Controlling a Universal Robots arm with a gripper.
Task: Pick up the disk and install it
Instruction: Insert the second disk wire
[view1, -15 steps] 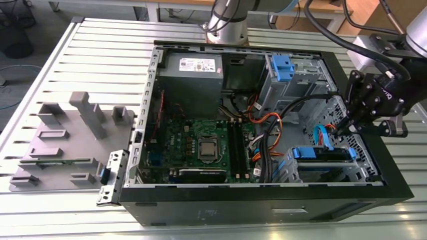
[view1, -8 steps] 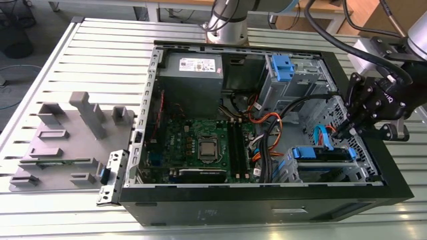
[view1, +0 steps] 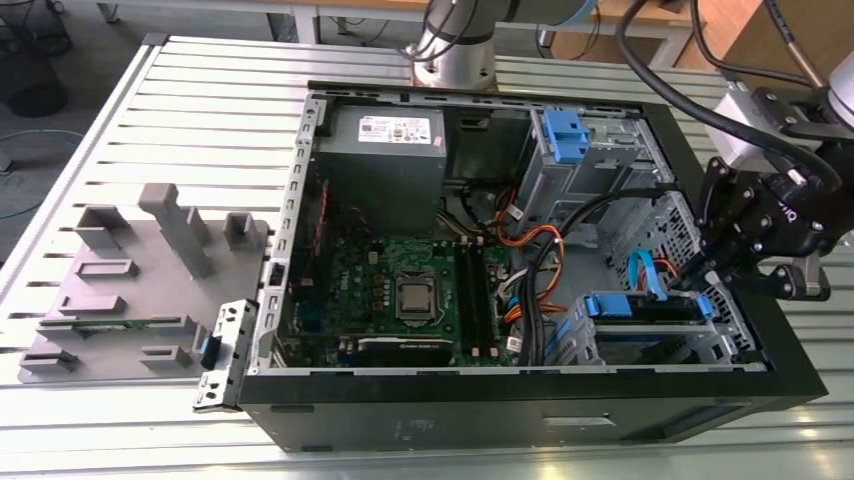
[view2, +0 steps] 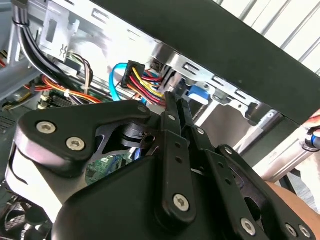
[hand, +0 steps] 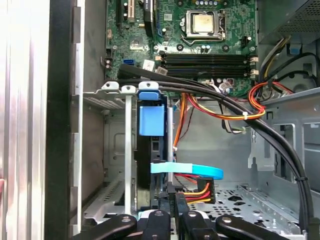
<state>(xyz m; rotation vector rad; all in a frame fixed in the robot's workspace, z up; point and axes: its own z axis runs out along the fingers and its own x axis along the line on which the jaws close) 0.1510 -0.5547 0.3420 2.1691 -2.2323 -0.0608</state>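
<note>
The disk (view1: 646, 308) sits in the lower drive cage (view1: 707, 345) at the near right corner of the open computer case, its blue bracket facing up. In the first wrist view the disk (hand: 151, 120) stands edge-on between the cage's metal rails. My gripper (view1: 705, 283) hangs over the case's right wall, just at the disk's right end. In both wrist views the fingers (view2: 173, 112) lie pressed together with nothing between them, the tips (hand: 175, 216) close to the power plug (hand: 194, 190) and the blue data cable (hand: 187, 170) at the disk's end.
A grey power-supply box (view1: 387, 140) and a tall cage with a blue clip (view1: 566, 135) fill the case's far side. The motherboard (view1: 400, 290) lies in the middle. Thick black cables (hand: 235, 107) arc over the cage. A grey fixture tray (view1: 134, 290) rests outside the case at the exterior view's left.
</note>
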